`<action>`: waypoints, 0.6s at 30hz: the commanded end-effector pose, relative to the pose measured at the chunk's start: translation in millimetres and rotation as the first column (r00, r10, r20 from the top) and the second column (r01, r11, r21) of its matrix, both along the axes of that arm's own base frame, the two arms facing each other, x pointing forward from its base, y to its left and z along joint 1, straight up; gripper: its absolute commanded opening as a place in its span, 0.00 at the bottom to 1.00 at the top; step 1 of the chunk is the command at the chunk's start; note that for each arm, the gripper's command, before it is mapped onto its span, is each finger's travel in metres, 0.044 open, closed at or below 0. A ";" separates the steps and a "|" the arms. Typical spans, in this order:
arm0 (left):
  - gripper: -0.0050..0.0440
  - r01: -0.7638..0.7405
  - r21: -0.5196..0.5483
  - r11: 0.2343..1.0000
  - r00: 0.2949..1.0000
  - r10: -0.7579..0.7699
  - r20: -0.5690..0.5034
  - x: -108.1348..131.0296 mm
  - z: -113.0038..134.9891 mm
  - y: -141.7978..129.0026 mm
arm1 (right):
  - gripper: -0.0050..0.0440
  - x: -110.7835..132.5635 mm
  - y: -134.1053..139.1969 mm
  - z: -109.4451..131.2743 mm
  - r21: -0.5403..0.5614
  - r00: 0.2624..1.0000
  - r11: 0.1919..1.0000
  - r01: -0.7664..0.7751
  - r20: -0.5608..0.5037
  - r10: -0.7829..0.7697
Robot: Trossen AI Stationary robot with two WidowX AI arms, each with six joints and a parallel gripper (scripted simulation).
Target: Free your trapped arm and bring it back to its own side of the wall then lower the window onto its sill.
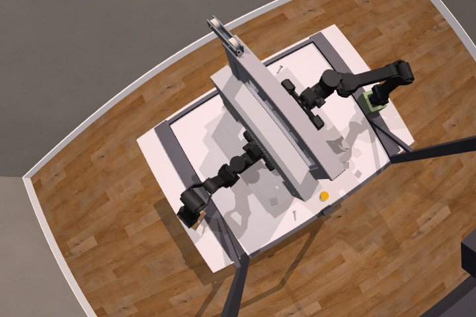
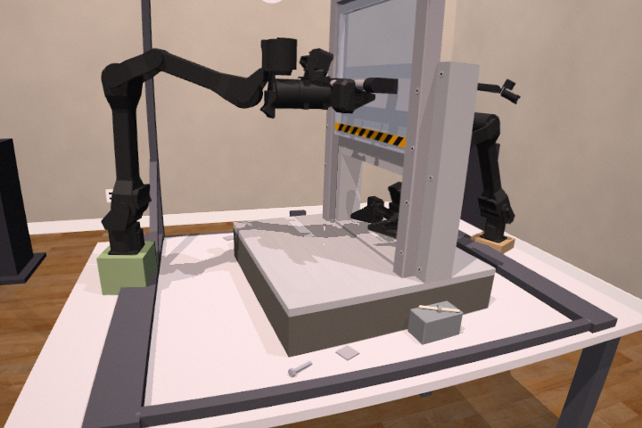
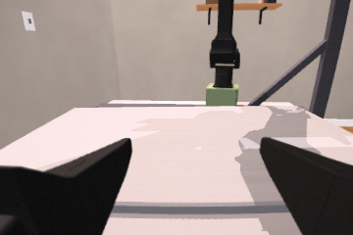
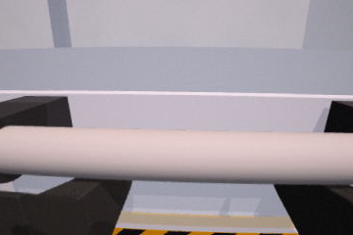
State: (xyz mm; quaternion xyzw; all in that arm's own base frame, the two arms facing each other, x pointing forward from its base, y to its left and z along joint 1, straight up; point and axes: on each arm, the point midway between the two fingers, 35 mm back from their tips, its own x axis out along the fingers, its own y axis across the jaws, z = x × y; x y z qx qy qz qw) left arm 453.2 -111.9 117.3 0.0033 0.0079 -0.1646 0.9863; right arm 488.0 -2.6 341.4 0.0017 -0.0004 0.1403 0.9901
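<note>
L gripper (image 1: 259,149) (image 2: 360,220) (image 3: 196,142), 7 o'clock in top view: wide open, nil held. R gripper (image 1: 301,105) (image 2: 365,94) (image 4: 202,182), approx 2 o'clock: wide open, unclamped; handle bar (image 2: 339,82) (image 4: 184,154) contact prob., unclear.

My top view looked down from high overhead, the farthest back of the four. The exterior view stood nearer, off to one side, facing across and slightly downward. My left wrist looked low and forward at the green block (image 1: 366,106) (image 2: 123,272) (image 3: 222,96), well apart from it; top and exterior shared that block. My right wrist faced the striped strip (image 2: 370,135) (image 4: 199,232) from close up, and the exterior view caught it too.
</note>
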 end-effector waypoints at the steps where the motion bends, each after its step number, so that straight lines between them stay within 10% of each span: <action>1: 0.92 0.002 -0.003 1.000 1.000 -0.002 0.024 -2.6 10.2 1.3 | 0.92 -15.2 1.4 97.8 -0.014 0.975 1.000 0.015 0.222 -0.012; 18: 0.92 0.002 -0.002 1.000 1.000 -0.002 0.022 -30.3 9.4 10.6 | 0.92 -15.2 1.4 97.8 -0.014 0.975 1.000 0.015 0.222 -0.012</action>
